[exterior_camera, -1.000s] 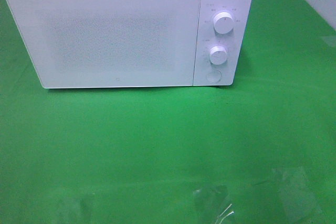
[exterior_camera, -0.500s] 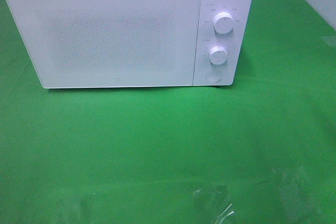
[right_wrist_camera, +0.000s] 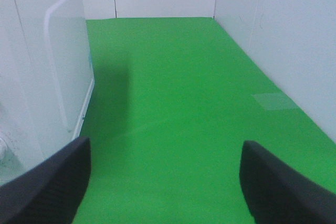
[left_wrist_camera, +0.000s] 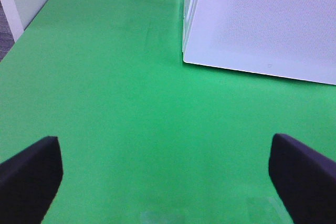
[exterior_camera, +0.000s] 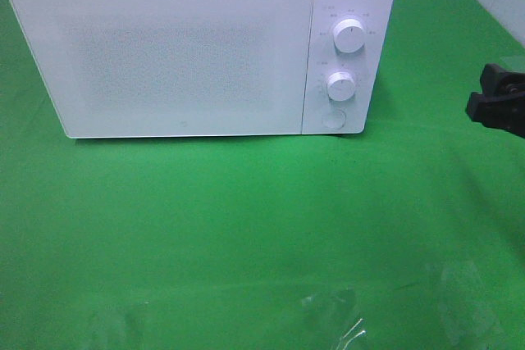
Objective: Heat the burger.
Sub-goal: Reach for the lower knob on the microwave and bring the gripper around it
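Compared with half a second ago, a black piece of the right gripper (exterior_camera: pixel 492 102) has come into the exterior high view at the 3 o'clock edge. It hangs above the green table cover (exterior_camera: pixel 246 227), well apart from the microwave (exterior_camera: pixel 180 55). Nothing else has shifted. The white microwave stands at about 11 o'clock on the cover with its door (exterior_camera: pixel 164 51) shut. Its two knobs (exterior_camera: pixel 350 36) (exterior_camera: pixel 340 85) and round button (exterior_camera: pixel 333 118) sit on the door's 3 o'clock side. The clear tape patches (exterior_camera: pixel 328 309) lie at 6 o'clock as before.

In the right wrist view the right gripper's fingers (right_wrist_camera: pixel 50 182) are spread wide, with only bare green cover between them. They hold nothing, and the microwave's side wall (right_wrist_camera: pixel 47 61) lies beside one finger.

The left gripper (left_wrist_camera: pixel 167 177) stands fully apart. Its dark fingers (left_wrist_camera: pixel 29 177) are at the two edges of its wrist view, gripping and touching nothing. A corner of the microwave lies ahead of it.

The burger shows in no view, and the door is opaque, so I cannot tell where it is.
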Controlling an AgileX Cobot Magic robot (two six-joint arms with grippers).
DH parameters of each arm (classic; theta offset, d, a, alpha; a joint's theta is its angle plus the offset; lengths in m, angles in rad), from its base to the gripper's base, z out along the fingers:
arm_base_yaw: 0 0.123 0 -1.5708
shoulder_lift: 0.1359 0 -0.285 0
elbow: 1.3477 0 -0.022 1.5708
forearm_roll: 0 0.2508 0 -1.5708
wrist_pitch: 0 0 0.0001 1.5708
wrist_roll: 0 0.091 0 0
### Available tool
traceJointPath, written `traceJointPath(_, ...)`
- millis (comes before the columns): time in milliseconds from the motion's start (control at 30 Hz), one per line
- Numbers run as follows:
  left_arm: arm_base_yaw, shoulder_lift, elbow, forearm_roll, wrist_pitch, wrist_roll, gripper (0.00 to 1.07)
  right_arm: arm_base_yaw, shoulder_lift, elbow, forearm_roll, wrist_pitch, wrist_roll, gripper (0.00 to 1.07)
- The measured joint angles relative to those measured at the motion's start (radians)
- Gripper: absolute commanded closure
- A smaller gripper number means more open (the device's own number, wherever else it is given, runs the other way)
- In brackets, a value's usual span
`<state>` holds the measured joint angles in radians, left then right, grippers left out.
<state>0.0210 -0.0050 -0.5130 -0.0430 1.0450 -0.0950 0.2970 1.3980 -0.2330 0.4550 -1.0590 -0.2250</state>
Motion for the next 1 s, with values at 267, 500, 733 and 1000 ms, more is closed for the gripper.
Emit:
traceJointPath(267, 0.000, 0.000, 0.000, 0.000, 0.000, 0.000, 0.05, 0.227, 0.150, -0.043, 0.200, -0.140, -0.012, 0.33)
traceJointPath(500, 0.000, 0.000, 0.000, 0.000, 0.000, 0.000, 0.05, 0.368, 0.273, -0.136, 0.269, -0.146, -0.031, 0.33)
traceJointPath(733, 0.000, 0.000, 0.000, 0.000, 0.000, 0.000, 0.05, 0.415, 0.371, -0.233, 0.274, -0.146, -0.035, 0.33)
traceJointPath(1000, 0.000, 0.000, 0.000, 0.000, 0.000, 0.000, 0.05, 0.416, 0.462, -0.319, 0.276, -0.147, -0.035, 0.33)
